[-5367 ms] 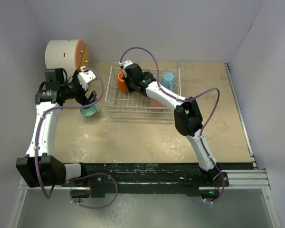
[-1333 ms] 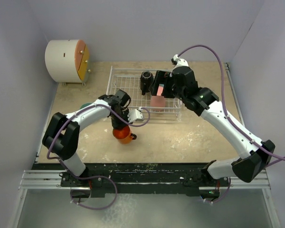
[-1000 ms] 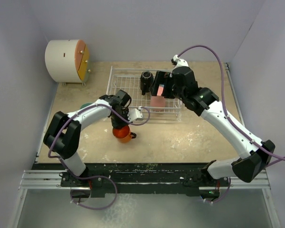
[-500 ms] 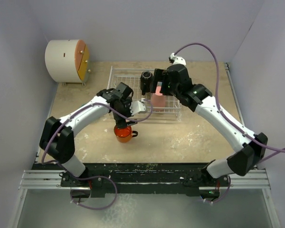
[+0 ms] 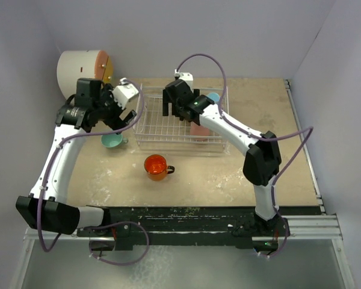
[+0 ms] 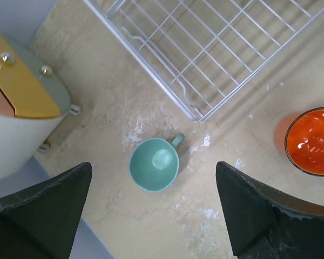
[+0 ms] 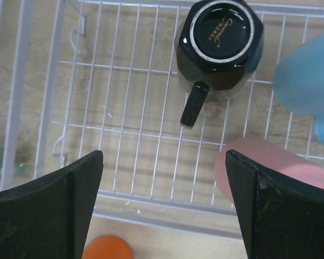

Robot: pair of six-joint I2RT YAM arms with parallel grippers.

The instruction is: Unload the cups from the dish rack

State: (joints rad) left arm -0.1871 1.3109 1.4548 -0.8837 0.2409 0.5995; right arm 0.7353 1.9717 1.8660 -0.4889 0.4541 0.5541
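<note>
While the right pincer (image 7: 164, 199) hangs wide open and empty over the dish rack (image 7: 17, 81), the black mug (image 7: 220, 40) sits base-up just beyond its fingers. The light blue mug (image 7: 305, 75) and pink tumbler (image 7: 275, 172) lie close beside it. A careless descent could knock those neighbours or catch the wire. The left pincer (image 6: 151, 216), equally wide and empty, hovers above the teal-green mug (image 6: 154, 164) and orange mug (image 6: 311, 141) on the table (image 6: 113, 102).

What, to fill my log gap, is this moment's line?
left gripper open above teal mug | right gripper open over dish rack | orange mug on table
</note>
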